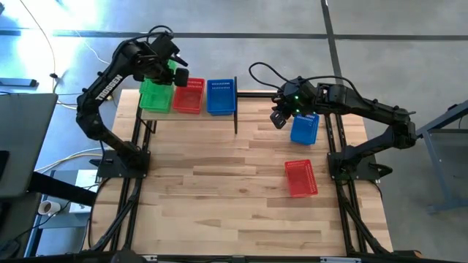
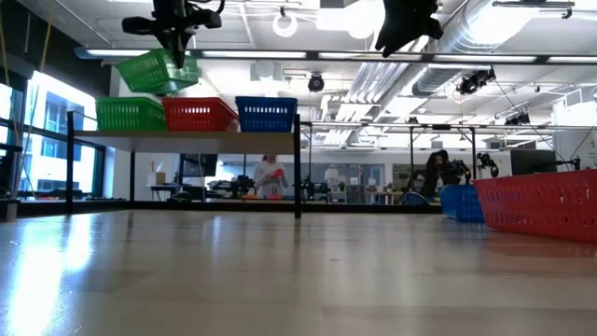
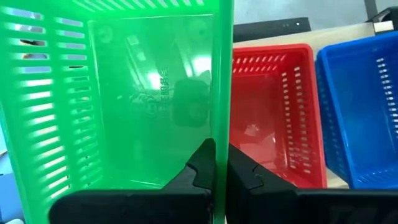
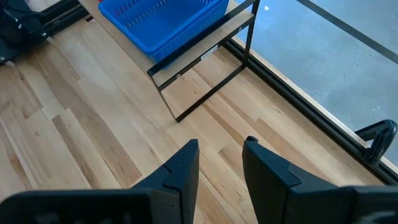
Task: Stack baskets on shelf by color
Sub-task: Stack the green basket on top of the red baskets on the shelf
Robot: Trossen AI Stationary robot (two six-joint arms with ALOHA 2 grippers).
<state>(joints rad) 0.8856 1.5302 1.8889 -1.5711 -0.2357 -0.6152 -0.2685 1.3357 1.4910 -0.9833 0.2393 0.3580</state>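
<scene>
A green basket [image 2: 157, 72] hangs tilted in the air, held by my left gripper [image 3: 214, 171], which is shut on it. It hovers over another green basket [image 2: 131, 114] at the left end of the shelf [image 2: 187, 134]. Beside that one, a red basket [image 2: 199, 114] and a blue basket [image 2: 266, 113] stand with their bottoms on the shelf board. My right gripper [image 4: 221, 163] hangs open and empty above the table, near a blue basket [image 1: 304, 128] lying there. A red basket [image 1: 300, 177] rests on the table nearer the front. My left gripper pinches the green basket's side wall [image 3: 222, 134], the one toward the red basket, at its rim. One finger [image 3: 198, 167] is inside the basket and one outside. The fingers come from above, slanting down. The basket hangs tilted, clear of the basket below.
The shelf stands on thin black posts [image 1: 235, 109] at the table's far left. The wooden tabletop [image 1: 219, 190] spreads bare between the shelf and the two baskets on the right. People and desks show in the room beyond the table.
</scene>
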